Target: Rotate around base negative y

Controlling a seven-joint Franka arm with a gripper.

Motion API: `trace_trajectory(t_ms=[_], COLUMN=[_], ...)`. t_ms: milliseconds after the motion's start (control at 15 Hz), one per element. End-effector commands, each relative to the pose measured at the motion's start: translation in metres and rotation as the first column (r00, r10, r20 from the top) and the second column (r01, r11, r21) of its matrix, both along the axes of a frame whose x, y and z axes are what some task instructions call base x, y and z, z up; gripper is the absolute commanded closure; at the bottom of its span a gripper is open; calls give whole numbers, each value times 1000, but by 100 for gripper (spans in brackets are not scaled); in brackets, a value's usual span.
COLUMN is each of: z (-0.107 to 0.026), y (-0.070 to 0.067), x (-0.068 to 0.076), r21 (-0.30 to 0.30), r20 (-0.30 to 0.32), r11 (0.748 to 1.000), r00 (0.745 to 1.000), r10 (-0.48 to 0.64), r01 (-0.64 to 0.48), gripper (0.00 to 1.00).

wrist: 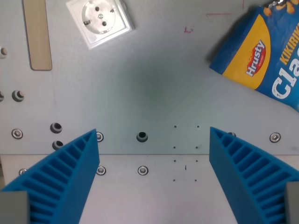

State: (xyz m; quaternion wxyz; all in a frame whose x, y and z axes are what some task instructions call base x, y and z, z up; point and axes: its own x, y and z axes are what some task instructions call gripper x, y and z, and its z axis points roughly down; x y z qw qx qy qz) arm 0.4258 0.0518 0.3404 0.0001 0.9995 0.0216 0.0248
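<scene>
My gripper hangs over a grey metal plate, seen from above in the wrist view. Its two blue ribbed fingers rise from the bottom corners and stand wide apart, so it is open. Nothing lies between them except bare plate with screws and small holes. A white wall socket lies at the top, left of centre. A blue and yellow snack bag printed "Hrusty" lies at the top right, cut off by the frame edge.
A pale wooden strip lies along the upper left. Screws and bolt holes run in rows across the plate. A seam crosses the plate just under the fingertips.
</scene>
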Motion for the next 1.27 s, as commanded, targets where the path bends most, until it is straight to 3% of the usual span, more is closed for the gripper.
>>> trace_trajectory(t_ms=[67, 1267], z=[-2, -2], y=[-1, -1], x=[-13, -13], r21=[-5, -5], r20=[225, 450], r11=[1000, 1000], r00=[974, 893], r10=[0, 2], r01=[1, 1], gripper=[0, 0])
